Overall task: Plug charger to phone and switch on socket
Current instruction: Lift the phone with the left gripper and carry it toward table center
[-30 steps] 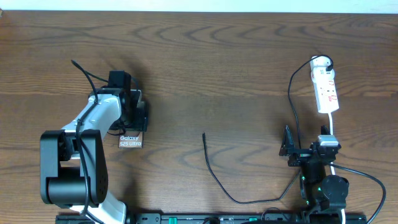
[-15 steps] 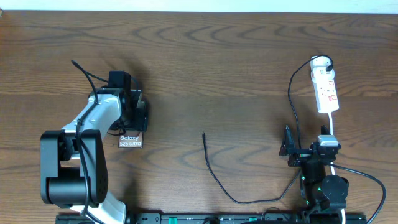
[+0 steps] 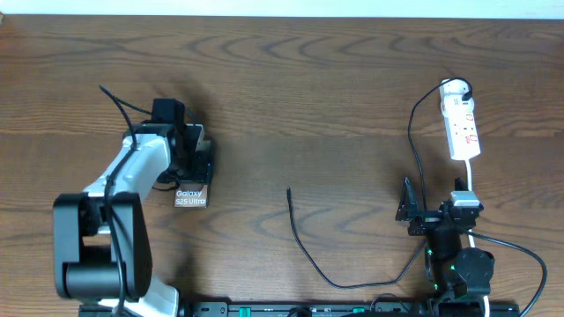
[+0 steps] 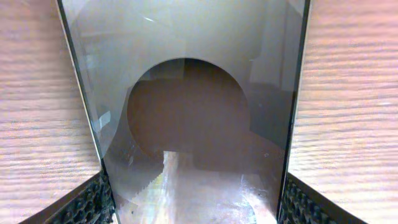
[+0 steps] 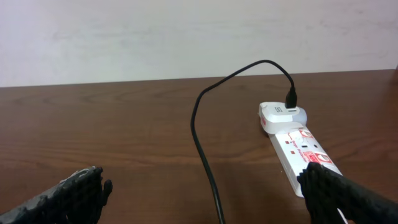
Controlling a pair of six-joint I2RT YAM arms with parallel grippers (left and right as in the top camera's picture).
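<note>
We judge the task barely begun, with neither of its two steps showing as done. The phone [image 3: 191, 197] is held just above the table [image 3: 335, 79] at the left, and the left pincer [image 3: 195, 165] is clenched on it; in the left wrist view the glossy slab fills the space between the jaws, which press against its two long edges. The left arm reaches from its near base toward the far side and bends back over the phone, wrist low and close to the table. The charger [image 5: 194, 124] is already seated in the round white end of the socket [image 3: 463, 128] at the far right, but its free plug tip [image 3: 289, 192] lies on bare wood in the middle, well apart from the phone and held by nothing. The right pincer [image 5: 208, 199] is released and empty, its jaws wide apart, the arm folded low near its base at the near right and facing the socket. We cannot tell from these views whether the red switch is on. Left to do, as we read it: bring tip and phone together, seat the plug, then press the switch.
</note>
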